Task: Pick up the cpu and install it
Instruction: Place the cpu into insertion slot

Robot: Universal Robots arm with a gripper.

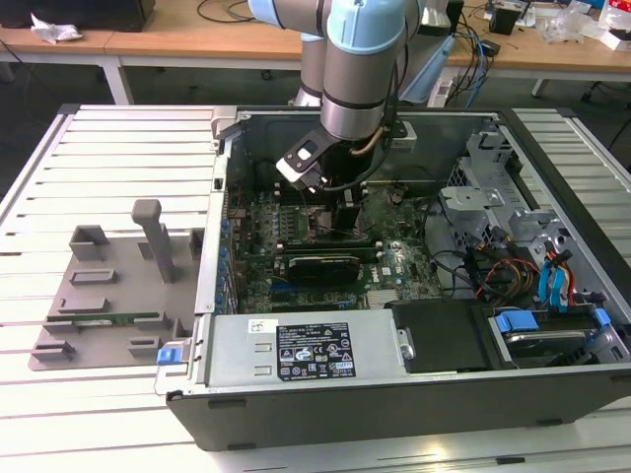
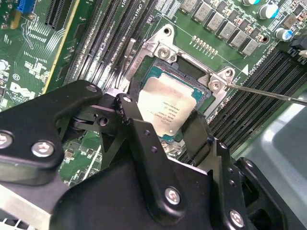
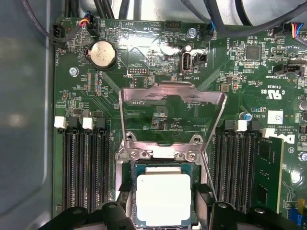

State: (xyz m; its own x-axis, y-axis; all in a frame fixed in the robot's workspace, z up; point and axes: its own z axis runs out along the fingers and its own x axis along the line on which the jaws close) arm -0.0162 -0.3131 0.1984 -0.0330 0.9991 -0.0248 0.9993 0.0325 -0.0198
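The cpu (image 2: 168, 103) (image 3: 163, 196), a small square chip with a pale silver top, lies at the open socket on the green motherboard (image 3: 144, 62). My gripper (image 2: 163, 117) (image 3: 163, 203) straddles it, one black finger (image 2: 127, 108) against one edge and the other finger (image 2: 196, 129) against the opposite edge. In the exterior view the gripper (image 1: 347, 212) reaches down into the computer case (image 1: 394, 404) over the board's middle, hiding the chip.
The socket's metal load plate (image 3: 172, 96) stands swung open beyond the chip, and its thin lever rod (image 2: 268, 93) sticks out sideways. Black memory slots (image 3: 84, 163) flank the socket; a green memory stick (image 3: 266, 172) sits in one. A grey fixture (image 1: 108, 286) lies at the exterior view's left.
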